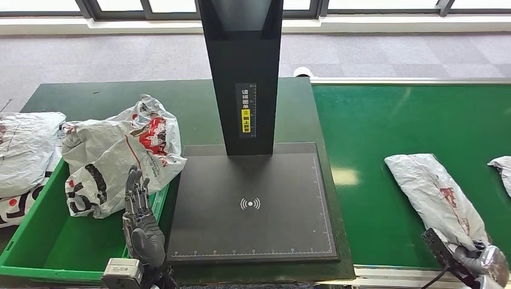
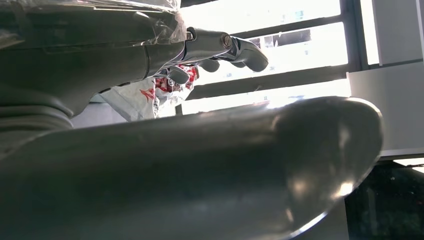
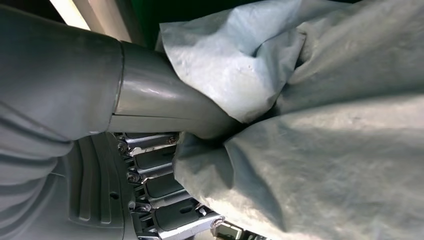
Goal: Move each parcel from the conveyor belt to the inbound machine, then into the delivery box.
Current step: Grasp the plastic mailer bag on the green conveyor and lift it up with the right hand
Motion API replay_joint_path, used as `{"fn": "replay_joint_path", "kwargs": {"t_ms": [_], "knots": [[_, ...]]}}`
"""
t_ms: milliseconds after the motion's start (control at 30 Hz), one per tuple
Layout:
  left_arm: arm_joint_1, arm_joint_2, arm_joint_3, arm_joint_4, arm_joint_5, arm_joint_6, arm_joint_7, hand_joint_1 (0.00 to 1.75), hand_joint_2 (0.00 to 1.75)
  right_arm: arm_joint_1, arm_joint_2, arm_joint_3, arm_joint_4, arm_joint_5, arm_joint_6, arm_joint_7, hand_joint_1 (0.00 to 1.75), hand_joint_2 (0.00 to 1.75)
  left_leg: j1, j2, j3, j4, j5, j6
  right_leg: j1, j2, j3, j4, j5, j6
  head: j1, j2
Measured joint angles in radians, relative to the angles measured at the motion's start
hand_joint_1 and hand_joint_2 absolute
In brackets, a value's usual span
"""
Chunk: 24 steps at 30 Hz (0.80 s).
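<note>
Left hand (image 1: 140,212) raised at the near edge of the green bin (image 1: 42,241), fingers straight and apart, holding nothing; palm turned toward the crumpled white bag (image 1: 123,159) that sits just beyond the fingertips, propped on the bin's right wall and spilling toward the scanner plate (image 1: 253,208). From the left wrist, fingers (image 2: 240,50) stretched out, with the red-printed bag (image 2: 150,95) past them. More white bags (image 1: 24,150) piled at the bin's far left end.

Right hand (image 1: 482,262) low at the near right corner, closed on the near end of a long white parcel (image 1: 434,195) lying on the green belt (image 1: 391,120). In the right wrist view, thumb (image 3: 165,105) pressed over a fold of the parcel (image 3: 325,125) and fingers (image 3: 165,200) tucked under it (film bunched between them).

Another parcel's edge (image 1: 501,171) on the belt at the far right, apart from the held one.

Black post (image 1: 244,72) upright behind the plate, between bin and belt, with a label (image 1: 246,111) in yellow and white; wireless mark (image 1: 250,203) at the plate's middle.
</note>
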Motion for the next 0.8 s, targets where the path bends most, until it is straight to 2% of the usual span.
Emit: {"fn": "replay_joint_path", "kwargs": {"t_ms": [167,367,567,633,700,800], "knots": [[0.001,0.0,0.0,0.001,0.0,-0.006,0.0,0.0,0.0,0.001,0.009,0.01,0.001,-0.011,0.015,-0.024,1.75,1.75,0.0,0.0,0.0,0.0,0.0,0.0,0.002,0.0,0.0,0.0,0.0,0.0,0.0,0.0],[0.014,-0.001,0.0,-0.006,-0.001,-0.001,0.0,0.0,0.0,0.012,0.037,0.024,-0.019,-0.07,-0.073,-0.096,1.75,1.75,0.001,0.0,-0.002,0.0,0.0,0.0,0.001,0.0,0.0,0.0,0.0,0.0,0.0,0.0],[0.024,-0.005,0.0,-0.011,-0.002,0.002,0.0,0.0,0.0,0.023,0.056,0.031,-0.043,-0.094,-0.087,-0.109,1.75,1.75,0.001,0.0,-0.001,0.0,0.0,-0.001,0.001,0.0,-0.001,0.0,0.0,0.0,0.0,0.0],[0.025,-0.005,0.0,-0.012,-0.003,0.006,0.0,0.0,0.0,0.032,0.065,0.031,-0.062,-0.154,-0.124,-0.169,1.75,1.75,0.001,0.0,-0.002,0.0,0.0,0.0,0.001,0.0,-0.001,0.0,0.0,0.0,0.0,0.0],[0.028,-0.006,0.0,-0.015,-0.004,0.017,0.0,0.0,0.0,0.056,0.092,0.033,-0.121,-0.29,-0.164,-0.293,1.75,1.75,0.001,-0.001,-0.002,0.0,0.0,0.0,0.001,-0.001,-0.001,0.0,0.0,0.0,0.0,0.0],[0.035,-0.006,0.0,-0.016,0.002,0.038,0.0,0.0,0.0,0.142,0.179,0.066,-0.343,-0.545,-0.152,-0.457,1.75,1.75,0.001,-0.003,-0.002,-0.001,0.0,-0.001,0.001,-0.002,-0.001,0.0,-0.001,-0.001,0.0,0.0]]}}
